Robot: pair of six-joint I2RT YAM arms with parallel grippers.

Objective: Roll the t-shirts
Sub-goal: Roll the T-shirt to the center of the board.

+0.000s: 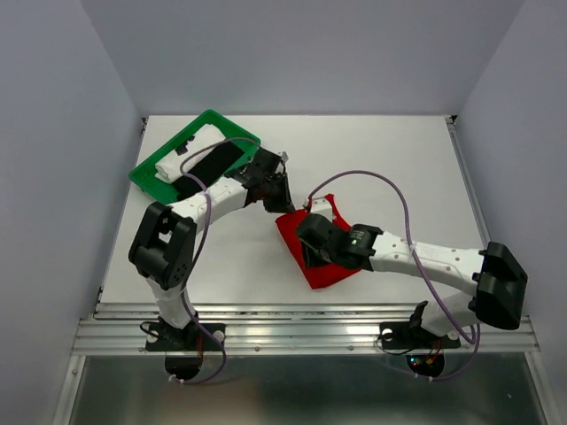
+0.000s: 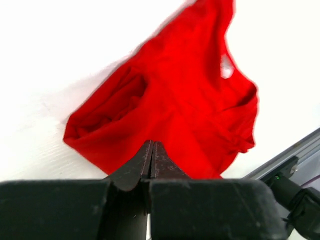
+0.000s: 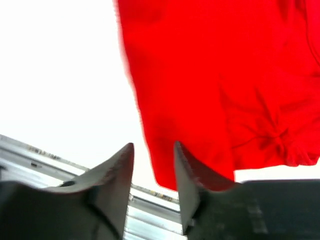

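A bright red t-shirt [image 1: 330, 266] lies crumpled in a loose heap near the middle of the white table, also filling the left wrist view [image 2: 175, 100] and the right wrist view [image 3: 215, 80]. My left gripper [image 1: 282, 197] hovers at its far edge; its jaws [image 2: 151, 146] are shut together with no cloth between them. My right gripper [image 1: 312, 255] sits over the heap's near left part, open [image 3: 153, 146], with the shirt's edge just beyond its fingertips and nothing held. A white t-shirt [image 1: 182, 155] and a black t-shirt [image 1: 217, 159] lie in the green tray [image 1: 142, 174].
The green tray stands at the far left of the table, under the left arm. An aluminium rail [image 1: 301, 332] runs along the near edge, close to the red shirt [image 3: 150, 210]. Grey walls enclose the table on three sides.
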